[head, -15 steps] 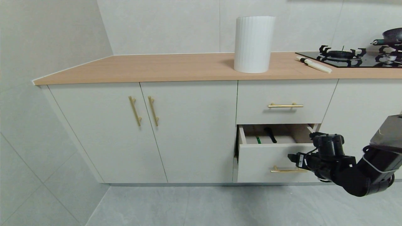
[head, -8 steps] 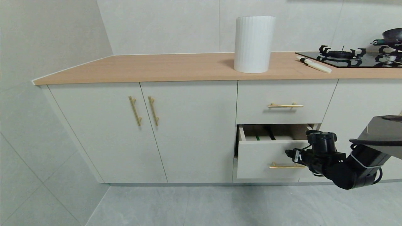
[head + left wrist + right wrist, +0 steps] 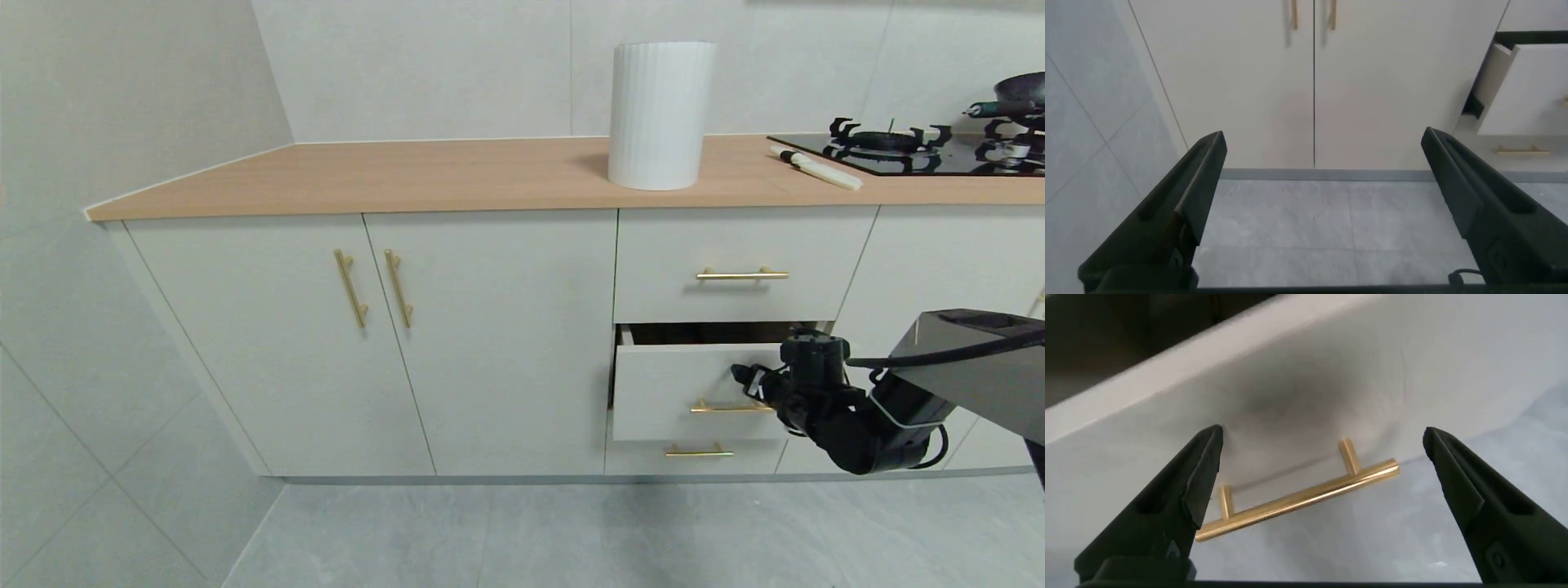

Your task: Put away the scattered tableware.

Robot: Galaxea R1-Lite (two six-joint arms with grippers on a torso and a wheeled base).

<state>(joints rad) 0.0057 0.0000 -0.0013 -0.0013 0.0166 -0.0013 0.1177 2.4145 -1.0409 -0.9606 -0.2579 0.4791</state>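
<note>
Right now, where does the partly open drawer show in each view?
Head view: partly open drawer below the top drawer, right gripper at its front.
Left wrist view: drawer beside the double doors, beyond the left gripper.
Right wrist view: its front and gold handle ahead of the right gripper.
Shared landmark: dark gap above its front.

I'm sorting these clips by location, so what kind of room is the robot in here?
Most likely a kitchen: a gas hob with a pan on it sits in a wooden countertop, with pale cabinet doors and a partly open drawer below.
</note>
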